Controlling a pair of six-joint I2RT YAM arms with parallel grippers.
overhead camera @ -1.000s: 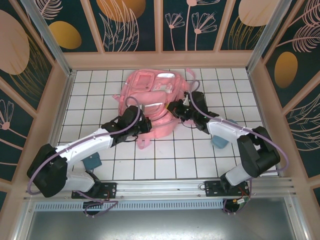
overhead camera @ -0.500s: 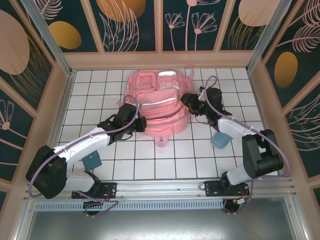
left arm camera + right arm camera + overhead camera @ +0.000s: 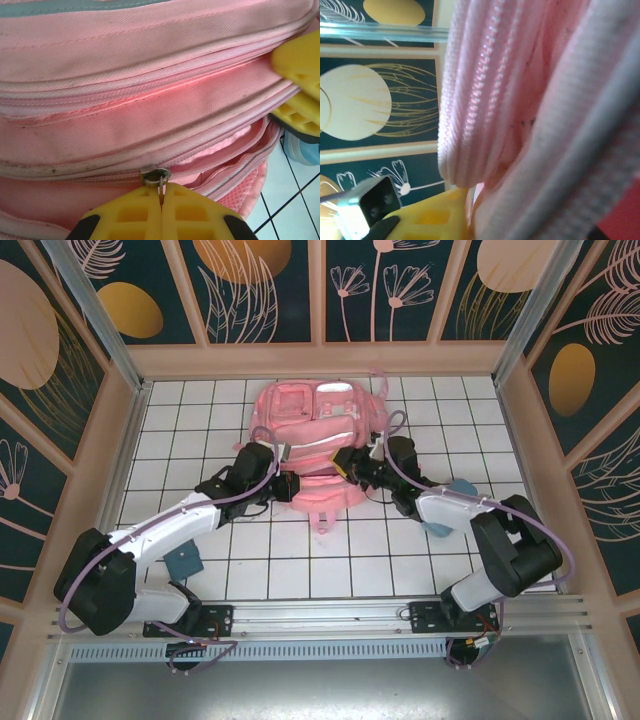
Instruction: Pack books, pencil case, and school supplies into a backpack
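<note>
The pink backpack [image 3: 318, 430] lies flat at the back middle of the tiled table. My left gripper [image 3: 286, 485] is at its near left edge, shut on the metal zip pull [image 3: 158, 176], which sits pinched at the yellow fingertips [image 3: 135, 210]. My right gripper [image 3: 346, 466] is at the near right edge. It is closing on a fold of the backpack's fabric [image 3: 520, 125], which runs down beside its yellow finger [image 3: 432, 220]. Both of its fingers also show in the left wrist view [image 3: 298, 60]. The blue pencil case [image 3: 438, 528] lies partly under the right forearm. The books are out of view.
A small blue-grey square [image 3: 183, 562] lies on the tiles near the left arm's base. Wooden walls with dark flowered panels [image 3: 250, 290] close in the table on three sides. Bare white tiles [image 3: 330, 560] stretch between the backpack and the arm bases.
My right gripper came in from the right, lower along the backpack's edge, and is closing on the fabric. The backpack shifted a little. The left gripper kept its grip on the zip pull.
</note>
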